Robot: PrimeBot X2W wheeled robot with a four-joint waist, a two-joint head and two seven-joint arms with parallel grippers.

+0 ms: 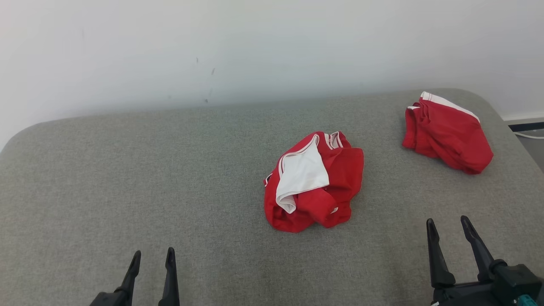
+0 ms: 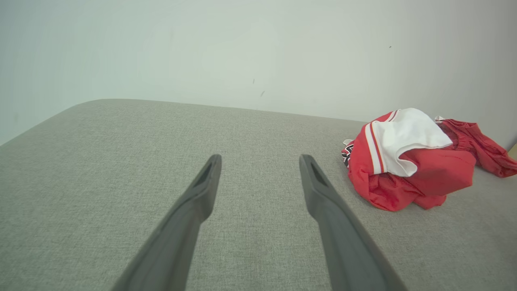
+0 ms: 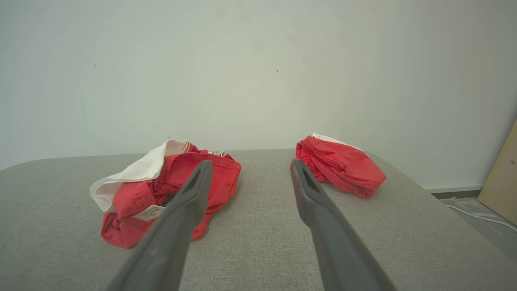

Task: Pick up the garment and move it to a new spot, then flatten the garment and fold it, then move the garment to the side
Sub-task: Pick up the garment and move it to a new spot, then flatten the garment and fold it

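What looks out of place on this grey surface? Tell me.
The red garment mid-surface lies crumpled in a heap, its white lining turned outward. The second garment, at the far right corner, looks loosely folded. Nothing looks torn.

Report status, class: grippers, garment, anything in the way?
Left gripper, right gripper: jaws open, empty. Crumpled garment centre, untouched. Second garment far right, apart from it; nothing blocks the approach.
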